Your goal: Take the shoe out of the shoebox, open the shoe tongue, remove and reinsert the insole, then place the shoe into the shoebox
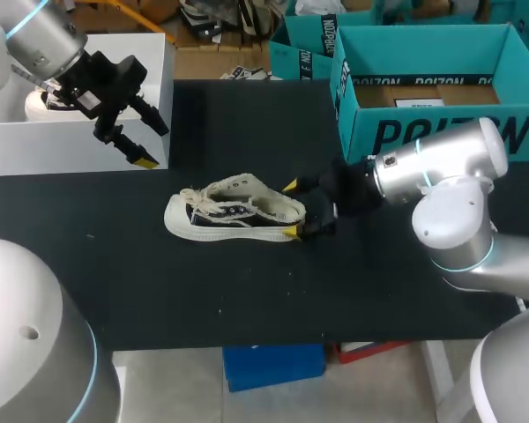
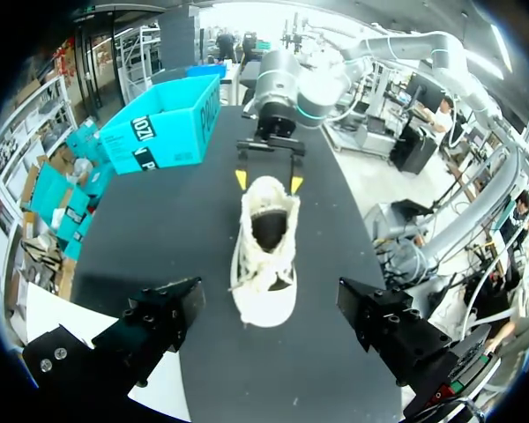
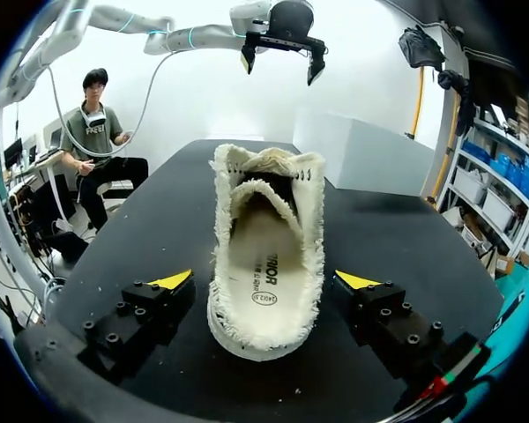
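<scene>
The canvas shoe [image 1: 234, 211] is out of its box and stands on its sole near the middle of the black counter [image 1: 247, 300], toe towards my left. The insole [image 3: 263, 282] sits inside it, so I judge the work to be at the tongue-opening or insole-removal step.

The right pincer [image 1: 291, 210] is at the heel. Its fingers are spread wide to either side of the heel with a gap on both sides, and it holds nothing. The left pincer [image 1: 145, 141] hangs above the counter near the white box [image 1: 70, 141], also wide open and empty.

The next move likely calls for the right pincer to close on the heel and steady the shoe. The left would then come down to the laced throat, lift the tongue [image 3: 263, 196] and reach the insole. The frayed collar looks soft, so it may give under a grip.

The shoe is well clear of the counter's front edge, with bare surface all round it. The white box stands at the rear left and the teal shoebox [image 1: 423, 132] at the rear right, both apart from the shoe. I cannot tell which box is meant to receive it.
</scene>
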Motion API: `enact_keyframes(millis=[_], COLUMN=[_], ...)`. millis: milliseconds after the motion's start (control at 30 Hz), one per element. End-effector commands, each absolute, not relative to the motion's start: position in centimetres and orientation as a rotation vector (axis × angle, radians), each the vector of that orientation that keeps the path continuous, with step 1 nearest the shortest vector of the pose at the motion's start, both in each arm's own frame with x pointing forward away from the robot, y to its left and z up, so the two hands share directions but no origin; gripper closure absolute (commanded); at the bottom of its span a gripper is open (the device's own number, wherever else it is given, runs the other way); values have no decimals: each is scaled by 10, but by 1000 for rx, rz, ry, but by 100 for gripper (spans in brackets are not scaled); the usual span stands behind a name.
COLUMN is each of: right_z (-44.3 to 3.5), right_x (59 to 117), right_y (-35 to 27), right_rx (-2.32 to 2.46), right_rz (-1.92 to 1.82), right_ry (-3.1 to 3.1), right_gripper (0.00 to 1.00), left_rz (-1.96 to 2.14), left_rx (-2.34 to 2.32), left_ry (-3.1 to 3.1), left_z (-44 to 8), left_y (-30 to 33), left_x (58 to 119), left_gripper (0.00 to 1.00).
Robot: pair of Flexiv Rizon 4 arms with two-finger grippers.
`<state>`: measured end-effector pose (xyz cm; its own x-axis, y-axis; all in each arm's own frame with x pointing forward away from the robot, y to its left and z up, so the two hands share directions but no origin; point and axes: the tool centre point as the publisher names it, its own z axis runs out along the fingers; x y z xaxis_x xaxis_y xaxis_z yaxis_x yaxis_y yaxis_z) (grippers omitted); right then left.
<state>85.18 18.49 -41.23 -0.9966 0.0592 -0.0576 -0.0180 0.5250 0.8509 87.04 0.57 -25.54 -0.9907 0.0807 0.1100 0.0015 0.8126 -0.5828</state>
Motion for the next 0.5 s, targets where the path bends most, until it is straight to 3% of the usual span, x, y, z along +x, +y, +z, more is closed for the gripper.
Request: enact_keyframes(millis=[33, 500], right_z=[-419, -429], right_x=[850, 852], right_y=[189, 191], right_rx=[48, 66], right_rz=[1500, 1509], right_ry=[2663, 2676], right_gripper=[0, 0], left_rz=[924, 924], left_rx=[-67, -67], left_ry=[-2871, -2871], left_z=[-257, -257], left_y=[6, 6], left_x=[870, 870], left_gripper=[0, 0])
